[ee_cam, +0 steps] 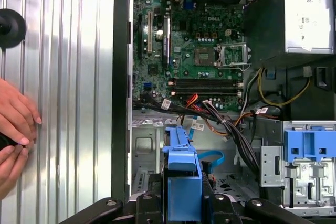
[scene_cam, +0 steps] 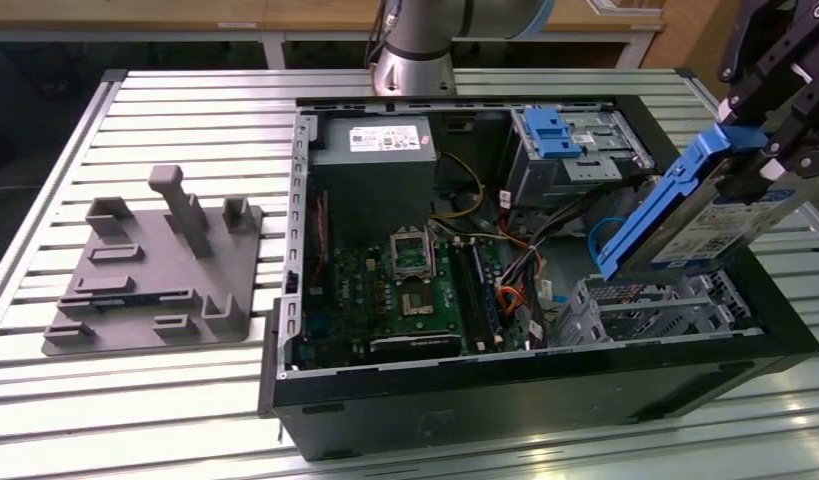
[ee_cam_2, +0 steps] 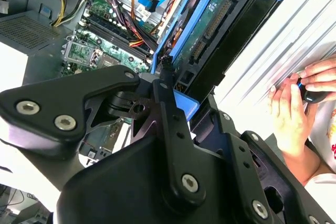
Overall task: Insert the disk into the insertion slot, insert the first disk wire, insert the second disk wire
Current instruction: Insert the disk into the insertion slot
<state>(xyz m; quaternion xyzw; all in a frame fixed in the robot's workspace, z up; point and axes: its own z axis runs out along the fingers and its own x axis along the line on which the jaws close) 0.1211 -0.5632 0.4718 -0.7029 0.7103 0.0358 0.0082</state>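
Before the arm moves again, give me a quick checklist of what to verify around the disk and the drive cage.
1. Disk held in the fingers: ok.
2. Disk level with the grey drive cage: not ok, it hangs tilted above it.
3. Blue cable clear of the disk's path: cannot tell.
4. Red-orange wires clear of the cage: ok, they lie beside the motherboard.
5. Person's hands outside the computer case: ok, on the slatted table.

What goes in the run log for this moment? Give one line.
pincer: shut on disk | disk: tilted over insertion slot | status: not inserted
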